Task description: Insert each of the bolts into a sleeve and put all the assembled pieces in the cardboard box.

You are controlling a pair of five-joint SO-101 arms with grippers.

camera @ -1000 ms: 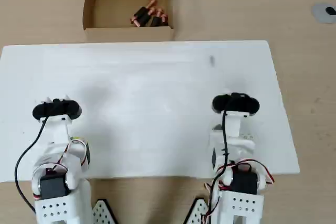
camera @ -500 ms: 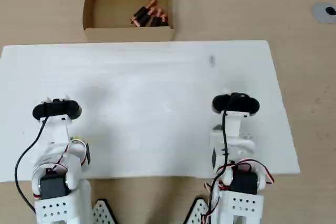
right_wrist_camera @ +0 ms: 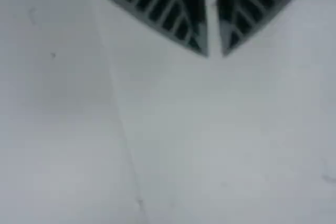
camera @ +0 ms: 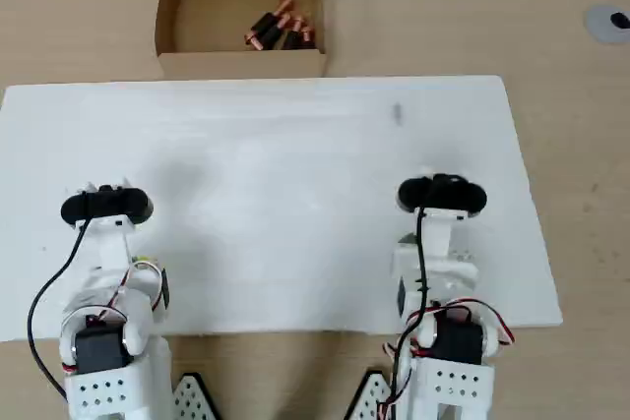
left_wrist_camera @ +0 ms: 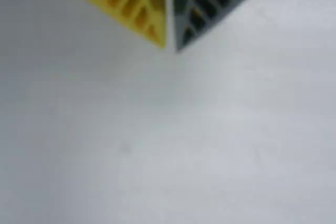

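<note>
Nothing has moved. The left gripper and right gripper are clenched, empty. Black-and-copper assembled pieces overlap in the far brown cardboard box, count unclear.

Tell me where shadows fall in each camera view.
High view: soft, even light, a faint grey patch on the white sheet, no harsh glare. Left wrist view: dim shade under the left gripper. Right wrist view: a darker band across the sheet beside the right gripper.
</note>
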